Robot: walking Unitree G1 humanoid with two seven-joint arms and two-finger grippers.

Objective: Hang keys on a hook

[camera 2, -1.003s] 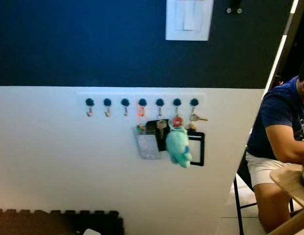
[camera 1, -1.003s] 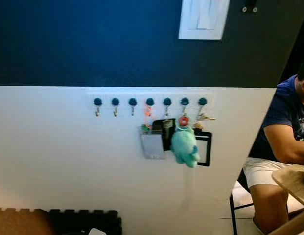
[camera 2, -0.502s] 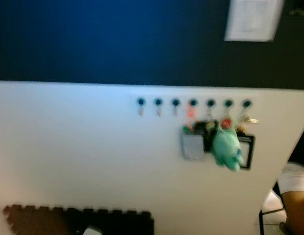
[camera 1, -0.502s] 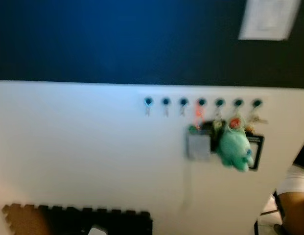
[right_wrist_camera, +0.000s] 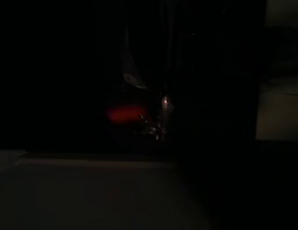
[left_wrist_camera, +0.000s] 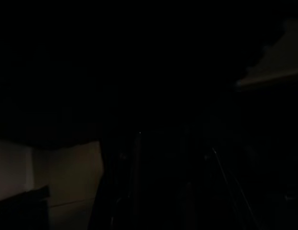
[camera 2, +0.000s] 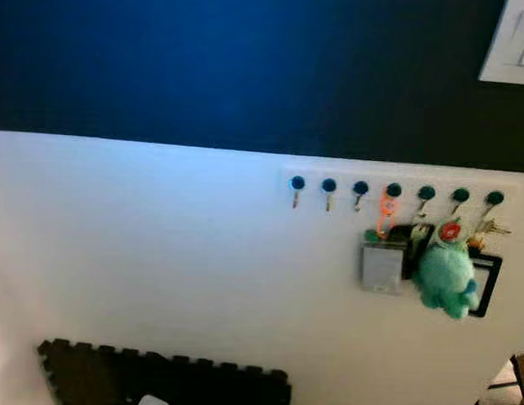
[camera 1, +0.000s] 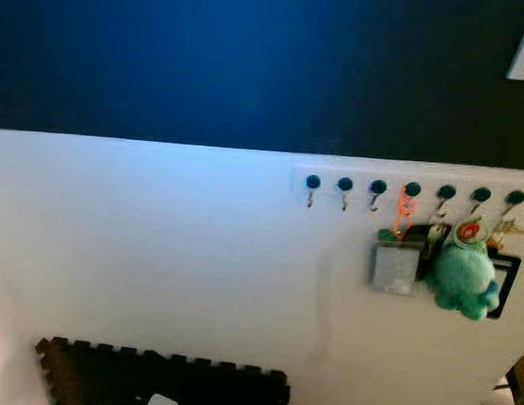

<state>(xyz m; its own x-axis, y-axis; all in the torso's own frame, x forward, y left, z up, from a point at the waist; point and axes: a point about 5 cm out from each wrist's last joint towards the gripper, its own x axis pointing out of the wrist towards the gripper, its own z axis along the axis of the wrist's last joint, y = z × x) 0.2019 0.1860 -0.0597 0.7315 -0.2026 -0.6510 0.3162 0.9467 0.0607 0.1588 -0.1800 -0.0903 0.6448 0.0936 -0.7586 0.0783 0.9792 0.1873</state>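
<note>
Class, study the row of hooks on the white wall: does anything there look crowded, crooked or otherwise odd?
Yes. The load is lopsided: the three hooks on the robot's left hang bare, while the teal plush toy, grey card and black holder overlap in one clump.

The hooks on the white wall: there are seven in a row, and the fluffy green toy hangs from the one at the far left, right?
Not quite. There are seven hooks, but the fluffy green toy hangs near the right end of the row, under the second hook from the right. The three left hooks are bare. The left eye view shows it.
</note>
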